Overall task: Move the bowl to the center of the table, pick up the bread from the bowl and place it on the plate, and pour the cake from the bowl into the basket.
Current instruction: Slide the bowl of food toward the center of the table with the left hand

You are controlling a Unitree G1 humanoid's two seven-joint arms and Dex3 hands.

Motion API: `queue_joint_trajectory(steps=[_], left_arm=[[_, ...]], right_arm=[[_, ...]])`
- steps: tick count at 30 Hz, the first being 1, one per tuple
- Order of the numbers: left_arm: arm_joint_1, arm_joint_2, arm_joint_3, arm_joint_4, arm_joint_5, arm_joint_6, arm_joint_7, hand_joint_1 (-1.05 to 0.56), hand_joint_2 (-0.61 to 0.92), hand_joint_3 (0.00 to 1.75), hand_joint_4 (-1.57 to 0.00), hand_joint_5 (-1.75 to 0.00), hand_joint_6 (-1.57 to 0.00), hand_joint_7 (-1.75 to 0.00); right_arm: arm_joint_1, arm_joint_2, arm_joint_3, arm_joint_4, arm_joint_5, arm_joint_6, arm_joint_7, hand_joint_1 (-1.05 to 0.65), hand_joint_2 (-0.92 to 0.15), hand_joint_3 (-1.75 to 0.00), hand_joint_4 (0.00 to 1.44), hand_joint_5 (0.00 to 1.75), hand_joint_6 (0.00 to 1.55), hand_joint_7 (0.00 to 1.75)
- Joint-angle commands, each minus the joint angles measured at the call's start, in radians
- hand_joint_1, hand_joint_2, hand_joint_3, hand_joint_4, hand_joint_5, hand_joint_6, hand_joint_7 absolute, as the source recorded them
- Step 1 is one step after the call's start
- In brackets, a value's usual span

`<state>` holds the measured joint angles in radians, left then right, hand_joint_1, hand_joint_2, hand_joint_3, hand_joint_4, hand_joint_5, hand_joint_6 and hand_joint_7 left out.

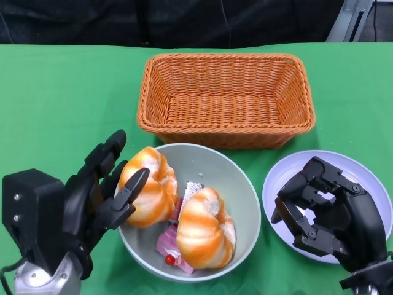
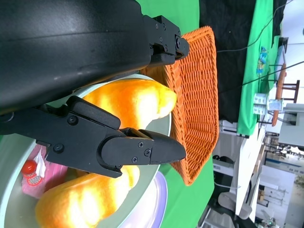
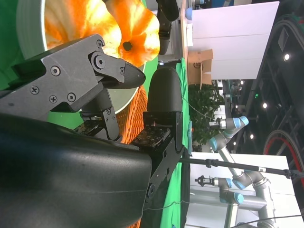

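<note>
Leaning upright on bowl [image 1: 245, 203] rim, bread [image 1: 147, 187], perhaps pinched.

Bright even overhead light, soft faint shadows under the bowl [image 1: 245, 203], head view sharp, wrist views blurred up close, bread [image 3: 128, 28] overexposed and glaring.

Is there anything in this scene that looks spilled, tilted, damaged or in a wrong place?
Nothing is spilled or damaged. The bowl stands upright holding two breads and the pink cake. One bread leans over the bowl's left rim against the left hand. The right hand is over the plate; the basket sits squarely.
</note>
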<state>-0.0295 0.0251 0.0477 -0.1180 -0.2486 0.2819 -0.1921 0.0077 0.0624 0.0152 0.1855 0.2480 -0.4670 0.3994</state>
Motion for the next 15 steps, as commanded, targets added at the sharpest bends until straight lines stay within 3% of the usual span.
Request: queue_joint_trajectory(steps=[1, 15], left_arm=[[0.019, 0.001, -0.001, -0.023, -0.028, 0.013, -0.020, -0.64, 0.92, 0.32, -0.06, -0.02, -0.13, -0.02], [0.038, 0.011, -0.025, -0.028, -0.071, 0.015, -0.049, -0.66, 0.92, 0.31, -0.09, -0.03, -0.14, -0.01]], right_arm=[[0.002, -0.013, -0.005, 0.001, 0.000, -0.011, 0.002, -0.10, -0.66, -0.79, 0.64, 1.64, 0.63, 1.31], [0.004, -0.008, -0.001, -0.002, -0.009, -0.015, -0.005, -0.10, -0.60, -0.91, 0.64, 1.66, 0.62, 1.34]])
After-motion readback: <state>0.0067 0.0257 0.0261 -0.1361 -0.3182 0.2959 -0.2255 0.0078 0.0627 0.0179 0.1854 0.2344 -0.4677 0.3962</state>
